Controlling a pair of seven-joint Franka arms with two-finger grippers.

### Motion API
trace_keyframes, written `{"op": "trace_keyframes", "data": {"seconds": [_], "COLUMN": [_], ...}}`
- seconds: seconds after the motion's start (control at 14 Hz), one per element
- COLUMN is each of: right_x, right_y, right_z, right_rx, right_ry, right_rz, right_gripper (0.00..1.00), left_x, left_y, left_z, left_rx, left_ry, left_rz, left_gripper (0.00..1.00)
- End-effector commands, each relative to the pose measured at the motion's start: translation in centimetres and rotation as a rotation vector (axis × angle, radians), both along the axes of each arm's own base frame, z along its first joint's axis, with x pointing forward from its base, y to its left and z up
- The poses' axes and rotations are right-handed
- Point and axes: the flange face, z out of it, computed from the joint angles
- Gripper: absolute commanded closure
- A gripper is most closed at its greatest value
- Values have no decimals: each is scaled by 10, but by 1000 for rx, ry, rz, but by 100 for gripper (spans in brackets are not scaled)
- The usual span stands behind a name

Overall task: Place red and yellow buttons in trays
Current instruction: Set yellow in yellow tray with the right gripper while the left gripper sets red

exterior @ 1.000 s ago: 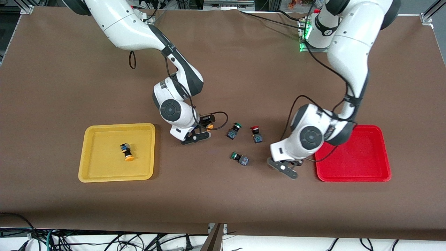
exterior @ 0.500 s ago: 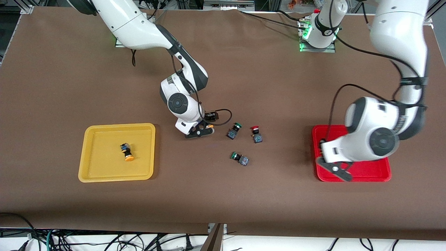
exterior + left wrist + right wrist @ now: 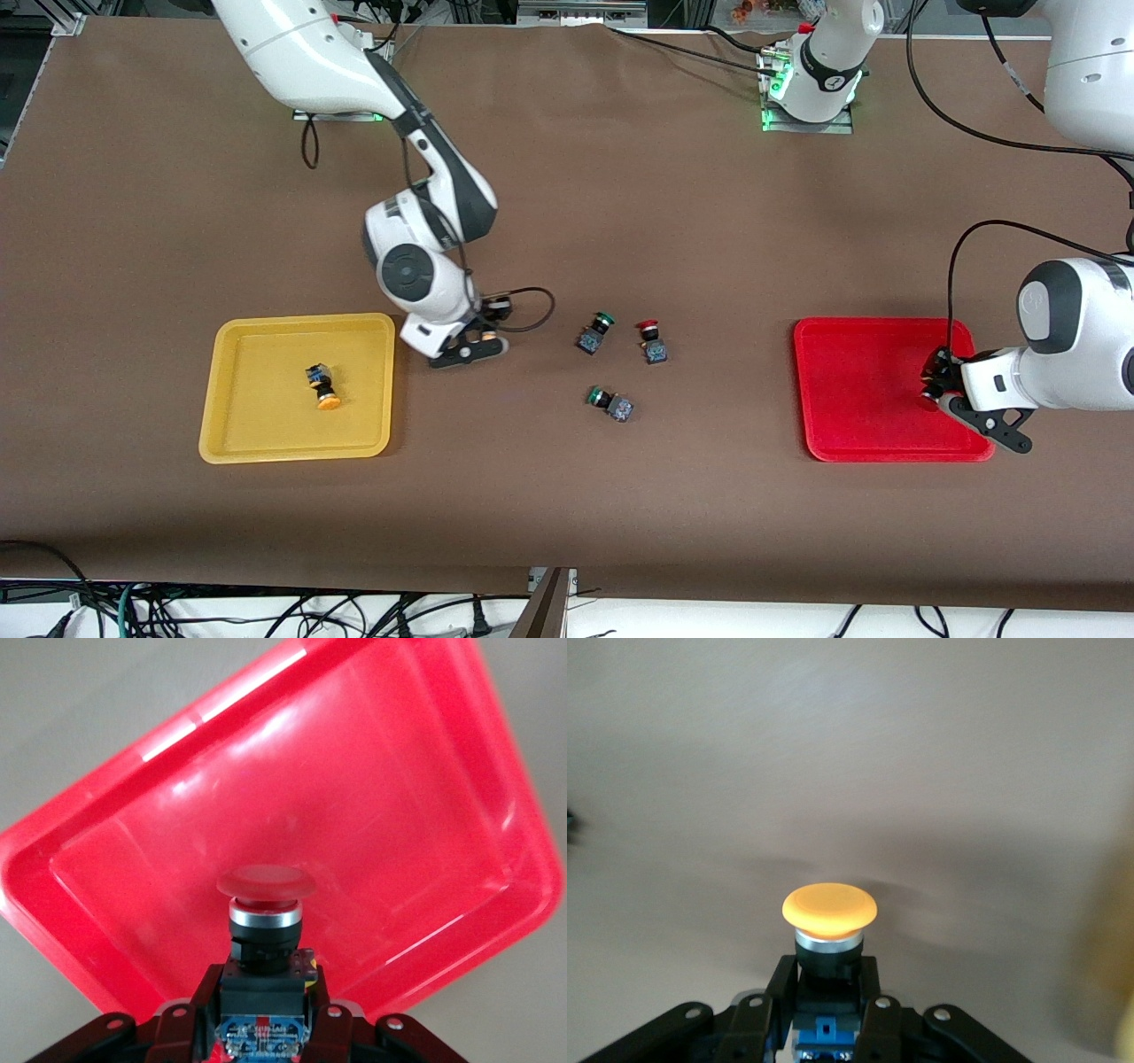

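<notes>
Fingers of the left gripper (image 3: pixel 257 1036) are clamped on a red button (image 3: pixel 263 912) held over the red tray (image 3: pixel 873 430), not yet let go, while those of the right gripper (image 3: pixel 824 1028) pinch a yellow button (image 3: pixel 829 920) above bare table just beside the yellow tray (image 3: pixel 266 447). One yellow button (image 3: pixel 322 386) already lies in that tray. I judge the task about a quarter done: two drops remain, then the last red button (image 3: pixel 652 341), well apart from either grip near two green buttons (image 3: pixel 595 331).

held red button (image 3: pixel 930 379): mostly hidden | held yellow button (image 3: pixel 485 336): mostly hidden by jaws
</notes>
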Motion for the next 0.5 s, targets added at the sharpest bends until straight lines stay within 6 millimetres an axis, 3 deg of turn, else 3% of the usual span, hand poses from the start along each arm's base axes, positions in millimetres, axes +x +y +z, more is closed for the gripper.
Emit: {"op": "trace_keyframes", "data": {"seconds": [0.0,0.14,0.21,0.36,0.43], "right_x": [41,65,71,72,69], "right_y": [-92,-169,-193,-199,-191], "right_z": [41,40,31,11,3], "right_rx": [-34,-16,4,60,76], "right_ry": [-23,-24,-19,4,19], "right_rz": [87,137,112,37,17], "right_gripper": [100,100,100,100,100], "left_x": [-22,-28,-33,-36,-38], "left_y": [17,26,28,33,35], "left_z": [-28,-41,-47,-52,-61], "left_rx": [-23,-24,-26,-28,-36], "left_ry": [-26,-41,-34,-39,-39], "left_rz": [-30,-16,-11,-2,11], "left_gripper": [100,100,100,100,100]}}
